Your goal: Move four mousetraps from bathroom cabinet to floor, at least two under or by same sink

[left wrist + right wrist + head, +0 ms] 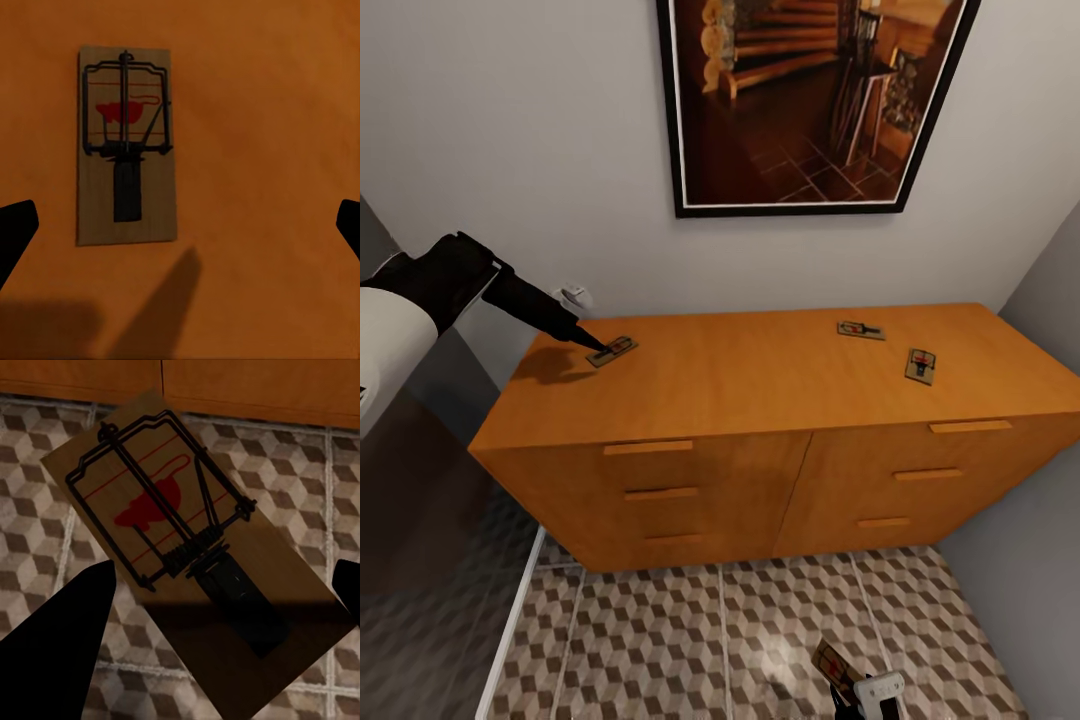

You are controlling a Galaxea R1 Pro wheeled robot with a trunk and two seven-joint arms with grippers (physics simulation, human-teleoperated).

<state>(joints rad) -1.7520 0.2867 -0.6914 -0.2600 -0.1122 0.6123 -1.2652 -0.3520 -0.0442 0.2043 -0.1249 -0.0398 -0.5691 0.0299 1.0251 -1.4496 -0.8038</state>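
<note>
3 mousetraps lie on the top of the cabinet (760, 400): the left mousetrap (612, 350) near the back left corner, the middle mousetrap (860, 329) close to the back edge right of centre, and the right mousetrap (923, 364) just beside it toward the right end. The fourth mousetrap (832, 664) hangs low over the bathroom floor (660, 640), held in the right gripper (217, 622), whose jaws are clenched on the board's end.

The left gripper (180, 225) hovers at the left mousetrap with its jaws released and wide apart; in the left wrist view the board sits off toward one fingertip, not centred between them.

Each trap looks light, stiff and flat: a thin wooden board with a wire spring on top. Lying flush on the smooth wood, it probably offers little to pinch from above, so the long edges are the likely place to grip, keeping clear of the wire bar. It may well slide if nudged.

The cabinet top is bare orange-brown wood; a framed picture (810, 100) hangs on the pale wall behind. The floor has cube-pattern tiles with pale grout
</note>
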